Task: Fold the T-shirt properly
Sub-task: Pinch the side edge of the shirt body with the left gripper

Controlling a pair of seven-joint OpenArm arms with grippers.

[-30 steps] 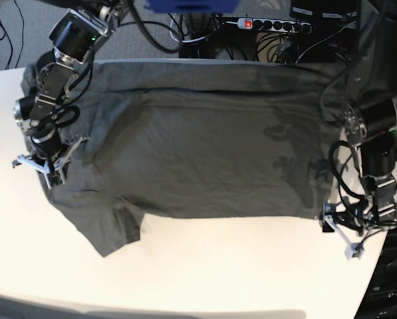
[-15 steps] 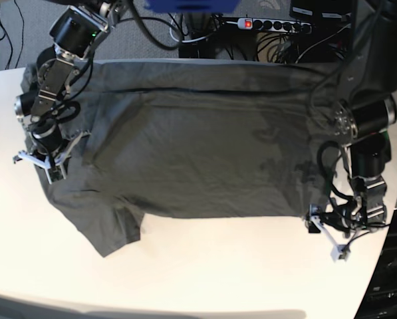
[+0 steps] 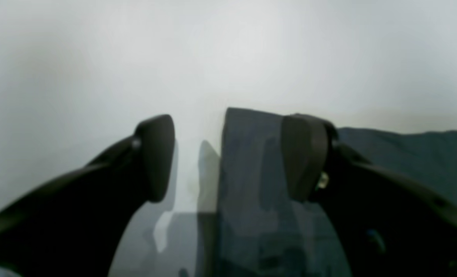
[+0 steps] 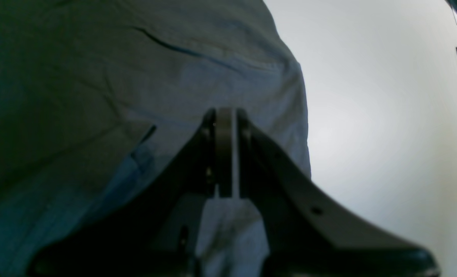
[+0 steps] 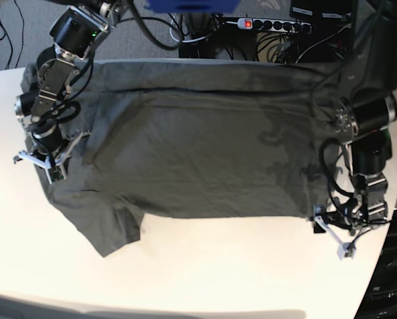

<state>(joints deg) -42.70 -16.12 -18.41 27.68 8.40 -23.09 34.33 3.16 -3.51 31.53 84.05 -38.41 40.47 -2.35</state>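
Note:
The dark grey T-shirt point(image 5: 198, 146) lies spread flat across the white table point(image 5: 218, 272), with one sleeve point(image 5: 115, 229) pointing toward the front. My left gripper point(image 5: 331, 234) is open at the shirt's front right corner. In the left wrist view that corner point(image 3: 251, 184) reaches between the fingers of the left gripper point(image 3: 228, 157), under the right finger point(image 3: 303, 157). My right gripper point(image 5: 37, 163) is shut at the shirt's left edge. In the right wrist view it point(image 4: 225, 127) hovers over creased fabric point(image 4: 136, 77); I see no cloth between its pads.
A power strip point(image 5: 271, 24) and tangled cables lie behind the table's far edge. The table's right edge point(image 5: 384, 266) runs close to my left arm. Bare white tabletop shows in front of the shirt.
My left gripper slid a little to the left along the front right corner, then eased back slightly. The right arm and the shirt stayed nearly still.

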